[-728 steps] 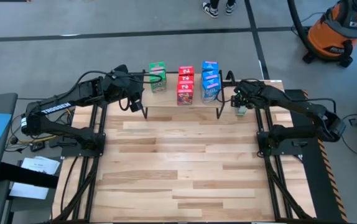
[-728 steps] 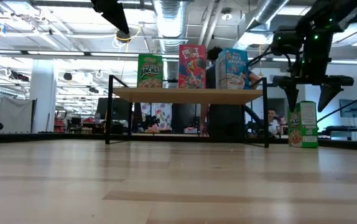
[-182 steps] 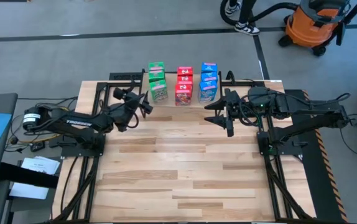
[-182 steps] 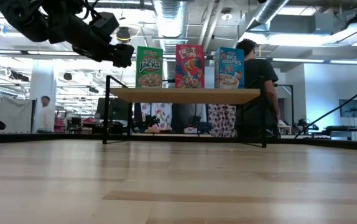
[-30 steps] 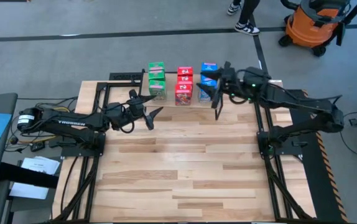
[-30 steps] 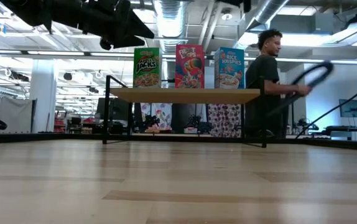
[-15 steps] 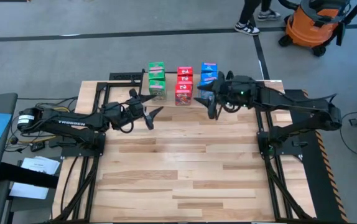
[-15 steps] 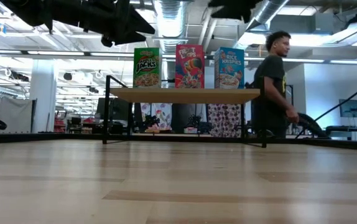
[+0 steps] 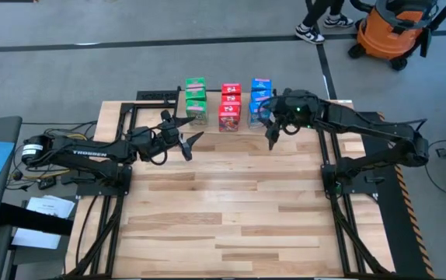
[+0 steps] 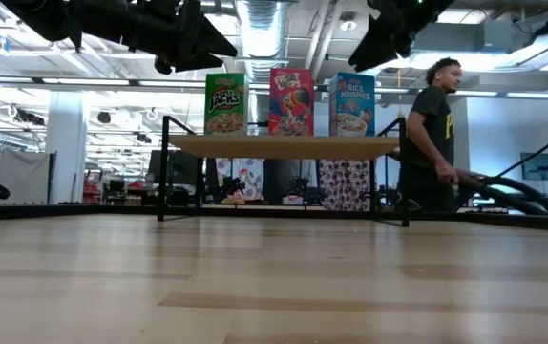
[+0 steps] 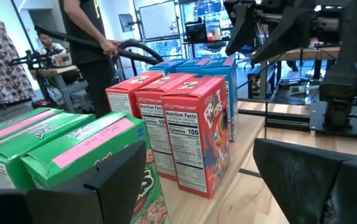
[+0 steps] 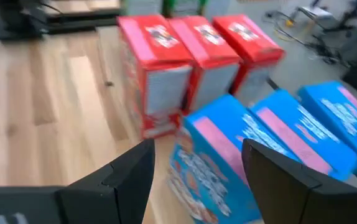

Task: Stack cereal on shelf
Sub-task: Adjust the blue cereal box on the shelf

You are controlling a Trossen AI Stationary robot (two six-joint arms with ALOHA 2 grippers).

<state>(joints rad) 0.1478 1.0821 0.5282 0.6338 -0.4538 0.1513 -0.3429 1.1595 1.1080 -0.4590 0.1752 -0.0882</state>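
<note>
With fingers spread and nothing held, the left gripper [image 9: 189,144] hangs near the shelf's [image 10: 284,146] front-left corner, and the right gripper [image 9: 270,132] hovers released at the front blue box [image 12: 225,155]. All nine boxes stand on the shelf in three rows: green [image 9: 196,100], red [image 9: 231,106], blue [image 9: 261,100]. Judged complete; keep any approach level, centred on one box, clear of neighbours.
</note>
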